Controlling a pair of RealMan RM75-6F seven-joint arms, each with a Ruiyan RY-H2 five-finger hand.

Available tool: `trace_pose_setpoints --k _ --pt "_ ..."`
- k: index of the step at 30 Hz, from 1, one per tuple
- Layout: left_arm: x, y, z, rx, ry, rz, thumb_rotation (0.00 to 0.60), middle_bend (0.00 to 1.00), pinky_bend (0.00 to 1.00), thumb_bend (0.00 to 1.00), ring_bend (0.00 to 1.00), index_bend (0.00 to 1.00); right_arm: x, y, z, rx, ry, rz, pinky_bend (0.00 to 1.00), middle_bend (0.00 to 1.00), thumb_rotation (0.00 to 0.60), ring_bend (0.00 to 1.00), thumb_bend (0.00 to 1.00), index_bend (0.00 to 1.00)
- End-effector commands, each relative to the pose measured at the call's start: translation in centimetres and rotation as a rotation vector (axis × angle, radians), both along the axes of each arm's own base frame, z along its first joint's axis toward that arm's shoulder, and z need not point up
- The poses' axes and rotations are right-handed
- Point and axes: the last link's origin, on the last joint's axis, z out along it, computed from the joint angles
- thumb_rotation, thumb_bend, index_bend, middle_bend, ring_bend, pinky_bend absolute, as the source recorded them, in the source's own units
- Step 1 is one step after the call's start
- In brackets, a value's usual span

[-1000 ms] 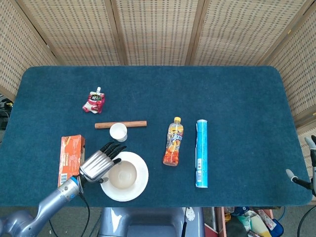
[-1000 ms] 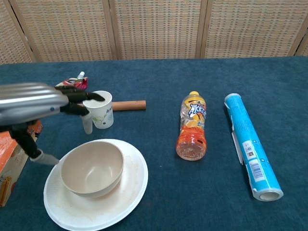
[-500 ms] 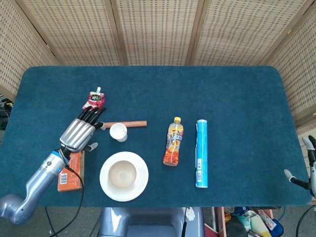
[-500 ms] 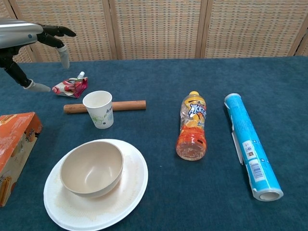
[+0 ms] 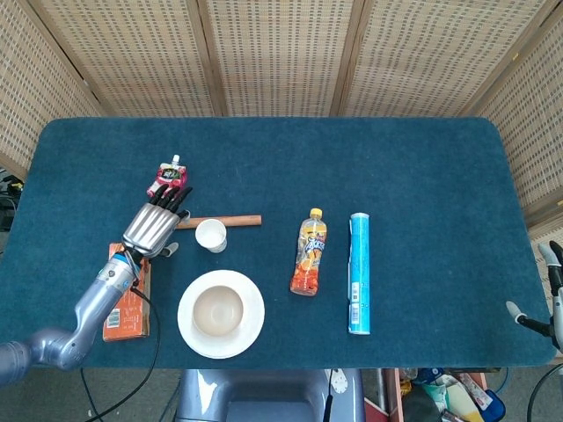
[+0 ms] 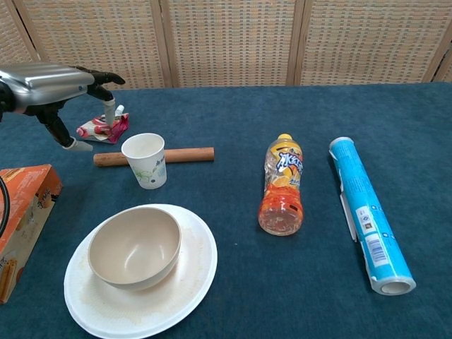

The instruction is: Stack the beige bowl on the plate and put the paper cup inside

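Left robot hand (image 5: 157,228), fingers spread and empty, hovers just left of the upright paper cup (image 5: 211,235); right robot hand (image 5: 552,290) sits far off, state unclear.

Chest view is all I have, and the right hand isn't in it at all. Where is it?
Observer: In the head view the right hand is off the table's right edge, near the front corner. It is only partly in frame, with its fingers apart and nothing in it.
Operator: Is the left hand over the cup?
Observer: No. From above, the left hand is left of the paper cup and apart from it. Its fingertips are by the left end of the wooden stick.
Operator: My frame cuts off the box. How does it lie?
Observer: The orange box lies flat, with its long side running front to back. The left forearm crosses above it.
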Motion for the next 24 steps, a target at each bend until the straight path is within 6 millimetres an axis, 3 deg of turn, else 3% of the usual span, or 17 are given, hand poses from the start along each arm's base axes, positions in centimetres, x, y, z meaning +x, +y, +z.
trace_pose_setpoints --k 1,16,24 --pt "0.2 0.1 -0.8 -0.015 0.005 0.003 0.600 0.00 0.00 0.25 0.00 0.42 0.0 0.0 0.0 -0.001 -0.001 0.000 0.00 0.00 0.600 0.00 0.18 0.00" --pt "0.8 0.2 -4.1 -0.060 0.034 -0.007 0.600 0.00 0.00 0.26 0.00 0.46 -0.3 0.0 0.3 -0.009 -0.016 -0.006 0.00 0.00 0.600 0.00 0.18 0.00" --pt "0.9 0.9 -5.5 -0.052 0.046 -0.004 0.600 0.00 0.00 0.34 0.00 0.54 -0.4 0.0 0.4 -0.012 -0.023 -0.006 0.00 0.00 0.600 0.00 0.18 0.00"
